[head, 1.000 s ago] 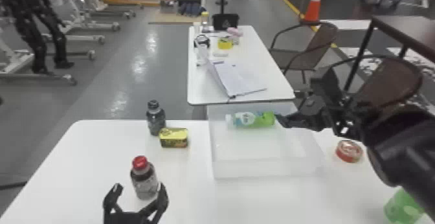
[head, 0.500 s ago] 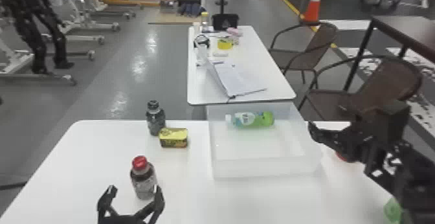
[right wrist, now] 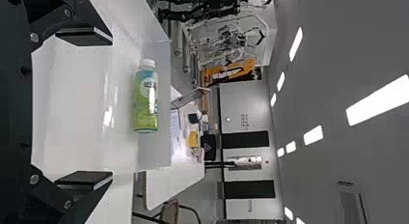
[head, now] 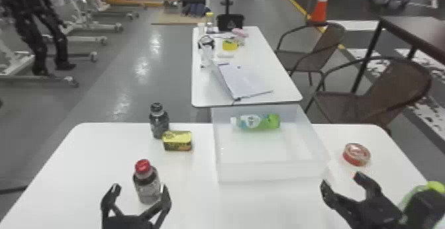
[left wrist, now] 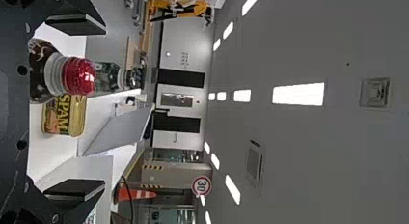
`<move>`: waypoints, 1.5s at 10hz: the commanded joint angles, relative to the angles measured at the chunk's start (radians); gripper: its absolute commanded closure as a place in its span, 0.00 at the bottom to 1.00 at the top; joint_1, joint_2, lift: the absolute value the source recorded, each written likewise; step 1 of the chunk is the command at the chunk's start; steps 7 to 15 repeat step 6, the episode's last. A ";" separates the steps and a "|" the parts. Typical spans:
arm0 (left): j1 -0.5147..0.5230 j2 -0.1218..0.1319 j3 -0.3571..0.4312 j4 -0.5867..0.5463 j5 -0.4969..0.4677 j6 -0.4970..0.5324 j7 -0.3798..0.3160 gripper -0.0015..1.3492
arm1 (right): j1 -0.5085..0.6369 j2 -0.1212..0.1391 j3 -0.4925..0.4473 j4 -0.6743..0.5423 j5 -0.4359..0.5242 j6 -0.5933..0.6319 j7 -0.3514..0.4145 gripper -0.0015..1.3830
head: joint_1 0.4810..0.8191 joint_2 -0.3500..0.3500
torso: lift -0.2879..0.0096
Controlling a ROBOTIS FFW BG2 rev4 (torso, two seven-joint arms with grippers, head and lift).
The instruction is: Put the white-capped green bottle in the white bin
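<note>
"See the white-capped green bottle?"

"Yes. Lies on its side inside the white bin, near the far wall, with its cap toward the left."

"And relative to the right gripper?"

"Lies farther forward and to the left, well apart from both fingertips."

"How wide, on that side?"

"Gapes wide and empty, by the bin's near right corner."

"And the left gripper?"

"Also stands wide and empty, close to the red-capped bottle."
</note>
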State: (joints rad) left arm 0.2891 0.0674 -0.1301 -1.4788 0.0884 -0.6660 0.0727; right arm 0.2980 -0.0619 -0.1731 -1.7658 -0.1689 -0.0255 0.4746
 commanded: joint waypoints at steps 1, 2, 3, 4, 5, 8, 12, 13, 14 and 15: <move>0.005 -0.020 0.023 0.000 -0.007 0.014 -0.036 0.13 | 0.082 0.004 0.030 -0.006 -0.004 -0.033 -0.044 0.21 | 0.20 0.50 | 0.63; 0.016 -0.032 0.038 -0.003 -0.007 0.026 -0.071 0.13 | 0.081 0.007 0.041 0.008 0.014 -0.050 -0.051 0.21 | 0.20 0.50 | 0.63; 0.036 -0.032 0.055 -0.032 -0.022 0.059 -0.097 0.13 | 0.082 0.000 0.040 0.003 0.015 -0.050 -0.039 0.21 | 0.20 0.50 | 0.63; 0.067 -0.035 0.064 -0.081 -0.027 0.121 -0.096 0.13 | 0.105 -0.013 0.040 -0.018 0.017 -0.050 -0.040 0.21 | 0.20 0.50 | 0.63; 0.081 -0.064 0.081 -0.141 -0.045 0.203 -0.086 0.13 | 0.124 -0.015 0.041 -0.035 0.014 -0.054 -0.077 0.22 | 0.20 0.50 | 0.63; 0.087 -0.070 0.102 -0.236 -0.084 0.382 -0.086 0.13 | 0.125 -0.004 0.061 -0.032 -0.015 -0.054 -0.132 0.21 | 0.20 0.50 | 0.63; 0.087 -0.070 0.102 -0.236 -0.084 0.382 -0.086 0.13 | 0.125 -0.004 0.061 -0.032 -0.015 -0.054 -0.132 0.21 | 0.20 0.50 | 0.63; 0.087 -0.070 0.102 -0.236 -0.084 0.382 -0.086 0.13 | 0.125 -0.004 0.061 -0.032 -0.015 -0.054 -0.132 0.21 | 0.20 0.50 | 0.63; 0.087 -0.070 0.102 -0.236 -0.084 0.382 -0.086 0.13 | 0.125 -0.004 0.061 -0.032 -0.015 -0.054 -0.132 0.21 | 0.20 0.50 | 0.63; 0.087 -0.070 0.102 -0.236 -0.084 0.382 -0.086 0.13 | 0.125 -0.004 0.061 -0.032 -0.015 -0.054 -0.132 0.21 | 0.20 0.50 | 0.63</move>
